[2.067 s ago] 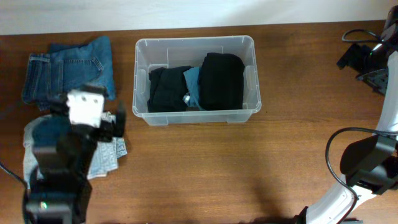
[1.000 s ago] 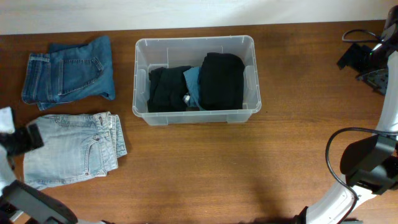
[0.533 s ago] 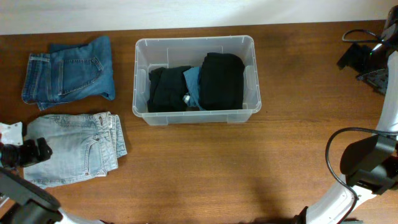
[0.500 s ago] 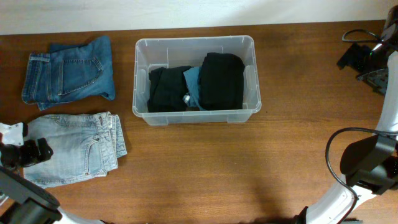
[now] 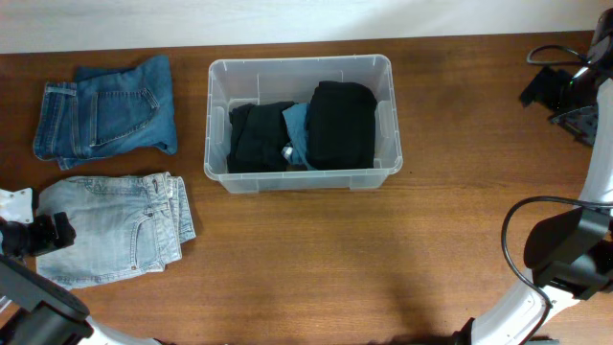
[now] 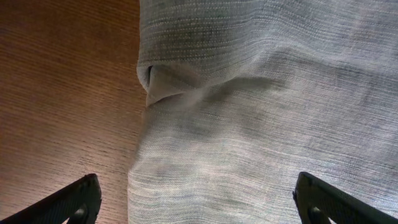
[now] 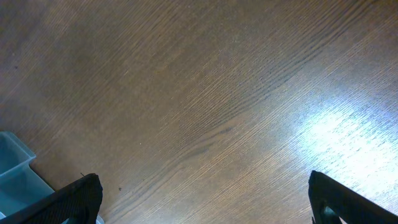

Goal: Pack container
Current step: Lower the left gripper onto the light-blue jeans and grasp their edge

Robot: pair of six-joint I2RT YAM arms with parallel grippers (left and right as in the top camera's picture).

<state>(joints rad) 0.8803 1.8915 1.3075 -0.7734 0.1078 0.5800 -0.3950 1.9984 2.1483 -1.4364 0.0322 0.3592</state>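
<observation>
Spreading the left gripper (image 6: 196,186) wide and empty over the left edge of the folded light-wash jeans (image 5: 120,230), with only the two dark fingertips (image 6: 81,199) poking in at the lower corners of the wrist view. Not showing whether those tips are touching the cloth or hanging just above it. Straddling the line where pale denim meets the wooden table (image 5: 383,259), with a small fold puckering near that edge. Cutting off much of the left arm at the overhead frame's left border. Keeping the right gripper (image 7: 203,186) equally wide apart, holding nothing, over bare wood at the far right, well apart from everything else. Catching a pale bluish corner (image 7: 15,165) at the right wrist view's lower left, too cropped to identify. Sitting at the table's upper middle, the clear plastic container (image 5: 300,63), holding black folded garments (image 5: 340,125) with a strip of blue fabric (image 5: 297,129) between them, their lower layers hidden. Lying left of the container and above the light pair, darker blue jeans (image 5: 105,110).
</observation>
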